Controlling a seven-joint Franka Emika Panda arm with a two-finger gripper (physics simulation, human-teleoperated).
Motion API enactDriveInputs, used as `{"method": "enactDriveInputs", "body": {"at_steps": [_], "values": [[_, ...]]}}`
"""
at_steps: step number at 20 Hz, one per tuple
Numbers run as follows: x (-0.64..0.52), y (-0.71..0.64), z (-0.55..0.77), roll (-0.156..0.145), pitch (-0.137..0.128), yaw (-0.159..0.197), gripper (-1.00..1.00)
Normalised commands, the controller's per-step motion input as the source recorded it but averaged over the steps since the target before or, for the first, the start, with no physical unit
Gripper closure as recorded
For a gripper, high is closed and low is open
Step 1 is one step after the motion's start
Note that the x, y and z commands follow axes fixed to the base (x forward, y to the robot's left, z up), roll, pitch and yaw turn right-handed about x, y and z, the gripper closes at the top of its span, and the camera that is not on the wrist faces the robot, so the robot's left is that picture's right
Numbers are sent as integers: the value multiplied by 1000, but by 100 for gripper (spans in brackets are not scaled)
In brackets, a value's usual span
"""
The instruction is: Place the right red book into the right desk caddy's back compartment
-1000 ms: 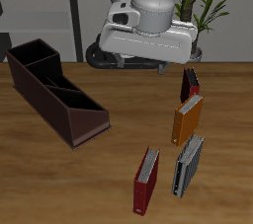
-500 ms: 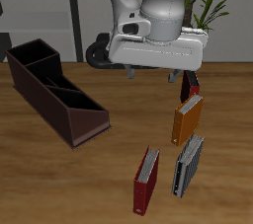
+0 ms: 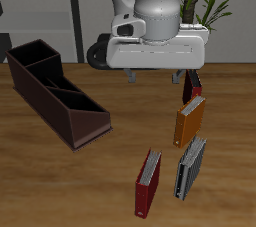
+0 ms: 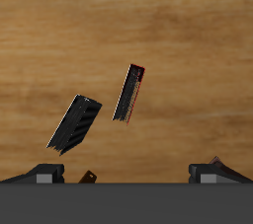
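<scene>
Gripper point(image 3: 158, 73) hangs high, jaws spread, empty. Right red book point(image 3: 148, 183) stands upright near the wooden counter's point(image 3: 110, 186) front edge, spine toward that edge. Right desk caddy point(image 3: 55, 92) well apart.

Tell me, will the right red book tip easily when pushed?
Probably yes: the right red book stands upright on a narrow edge, unsupported, so a sideways push likely topples it. Its cover looks stiff, so it should not flop when pinched.

Orange book point(image 3: 190, 120), black book point(image 3: 191, 166), maroon book point(image 3: 192, 85), plant point(image 3: 213, 9).
</scene>
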Motion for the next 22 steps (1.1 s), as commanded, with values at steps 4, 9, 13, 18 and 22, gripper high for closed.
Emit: {"method": "enactDriveInputs", "body": {"at_steps": [4,9,13,18,22], "values": [[135,-141,-10,-21,-7,-41,-100],[100,-25,-32,34,-26,2,-100],[86,-41,-134,-51,-26,-23,-100],[124,-98,-110,-26,-28,-9,-100],[19,-98,-175,-8,-9,-45,-100]]}}
